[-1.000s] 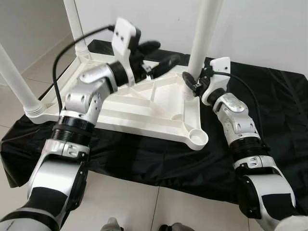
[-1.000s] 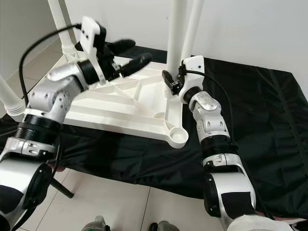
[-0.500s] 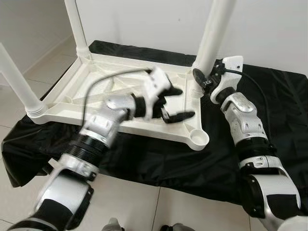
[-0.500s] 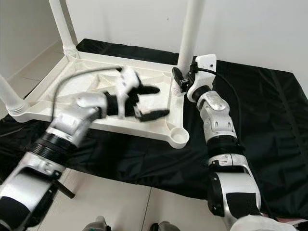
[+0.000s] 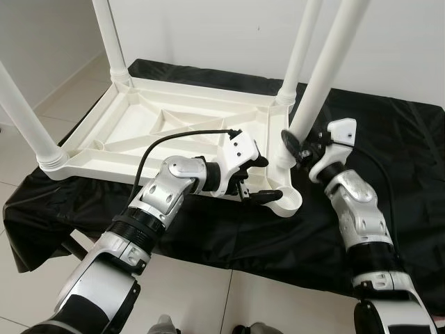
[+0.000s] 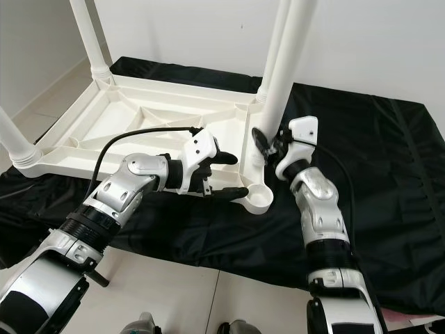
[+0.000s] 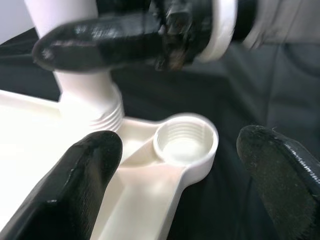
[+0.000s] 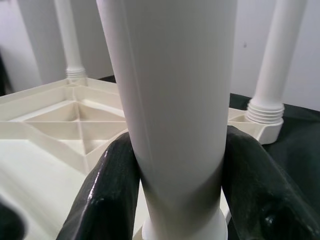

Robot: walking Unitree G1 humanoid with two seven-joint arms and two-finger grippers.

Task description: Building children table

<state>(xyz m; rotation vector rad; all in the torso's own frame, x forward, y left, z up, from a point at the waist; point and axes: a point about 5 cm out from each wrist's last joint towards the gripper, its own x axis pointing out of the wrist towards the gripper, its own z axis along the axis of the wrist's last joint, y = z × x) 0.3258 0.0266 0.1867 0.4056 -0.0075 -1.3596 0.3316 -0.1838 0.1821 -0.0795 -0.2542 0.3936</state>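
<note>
Left eye view: the fourth leg [image 5: 327,73], a smooth, white, slightly tapering plastic tube, is gripped near its lower end by the right hand [image 5: 295,144], whose black fingers [image 8: 112,195] are closed around it on both sides, as seen in the right wrist view. The upturned tabletop [image 5: 174,132], a glossy white moulded tray stiffened by diagonal ribs, lies on a black cloth [image 5: 389,132] spread over a table, with three legs already seated in its corners. The empty corner socket [image 7: 185,140], a round cup with an internally threaded wall, is just below and beside the held leg's foot, between the two hands. The left hand [image 5: 252,182] is spread open, its rounded matte fingers [image 7: 82,175] straddling that corner, apparently to steady it. The step in hand is judged to be the fitting of the last leg; next, its threaded end would have to be brought upright over the socket, lowered and turned home while the tabletop is braced.
</note>
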